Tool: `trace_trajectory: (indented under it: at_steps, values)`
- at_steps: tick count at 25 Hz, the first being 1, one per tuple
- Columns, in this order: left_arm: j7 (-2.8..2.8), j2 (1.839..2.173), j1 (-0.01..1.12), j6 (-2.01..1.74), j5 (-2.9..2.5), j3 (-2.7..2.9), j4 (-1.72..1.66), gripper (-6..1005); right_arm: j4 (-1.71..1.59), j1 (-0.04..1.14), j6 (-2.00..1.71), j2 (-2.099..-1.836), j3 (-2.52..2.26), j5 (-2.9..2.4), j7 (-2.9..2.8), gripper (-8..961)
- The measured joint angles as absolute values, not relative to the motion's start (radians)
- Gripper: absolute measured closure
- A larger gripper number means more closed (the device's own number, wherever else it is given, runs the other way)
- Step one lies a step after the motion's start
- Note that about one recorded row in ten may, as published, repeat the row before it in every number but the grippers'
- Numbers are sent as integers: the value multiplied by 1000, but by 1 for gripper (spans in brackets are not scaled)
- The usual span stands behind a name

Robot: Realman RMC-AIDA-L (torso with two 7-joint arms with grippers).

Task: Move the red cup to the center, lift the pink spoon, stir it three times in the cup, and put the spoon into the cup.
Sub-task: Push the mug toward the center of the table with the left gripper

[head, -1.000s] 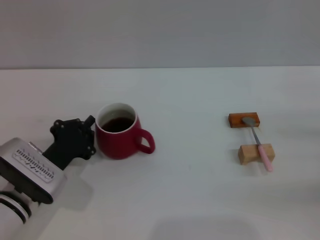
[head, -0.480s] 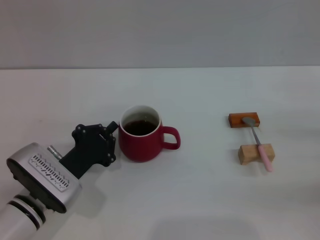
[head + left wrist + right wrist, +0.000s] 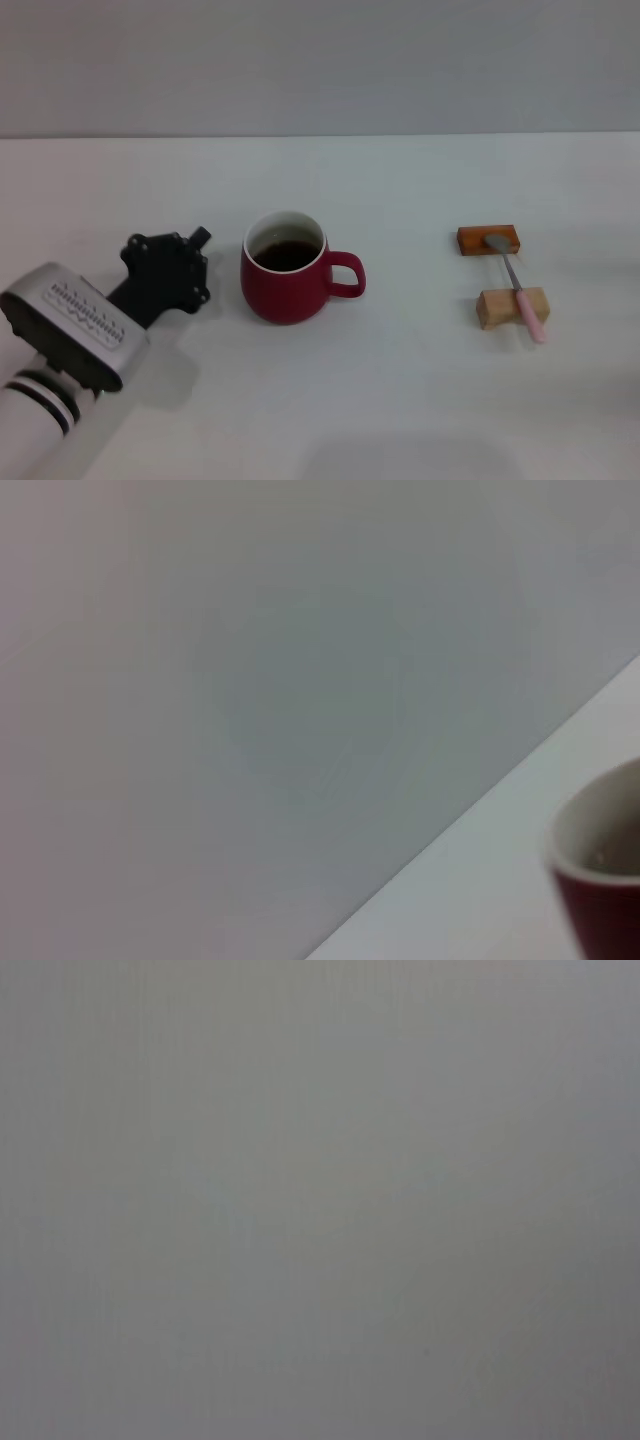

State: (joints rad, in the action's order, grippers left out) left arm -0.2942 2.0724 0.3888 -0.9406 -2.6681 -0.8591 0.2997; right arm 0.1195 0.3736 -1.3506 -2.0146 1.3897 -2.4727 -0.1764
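Head view: one red cup (image 3: 285, 280), one pink spoon (image 3: 517, 285), two wooden blocks (image 3: 511, 306).

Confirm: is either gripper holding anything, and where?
Nothing held. The left gripper sits apart from the red cup; the spoon lies across two blocks.

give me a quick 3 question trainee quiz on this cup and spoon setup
1. True or false: the left gripper touches the red cup.
2. The pink spoon lies across: A) two wooden blocks B) a plate C) the cup rim.
3. Which side of the robot does the cup's handle point to?

Key: 1 false, a gap of white table separates them. 2 A. 3 its right, toward the spoon.
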Motion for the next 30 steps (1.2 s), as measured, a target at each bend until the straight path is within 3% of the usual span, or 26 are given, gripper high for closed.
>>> trace_trajectory:
  at_steps: [15,30]
  values:
    - [-315,2075,533,-844,-2670,-873,227,994,129,360,-1352,-2019,1390,-2473,-176,311]
    - [-316,2079,544,-835,-2672,-782,258,993,131,369,-1350,-2019,1390,-2473,-176,310]
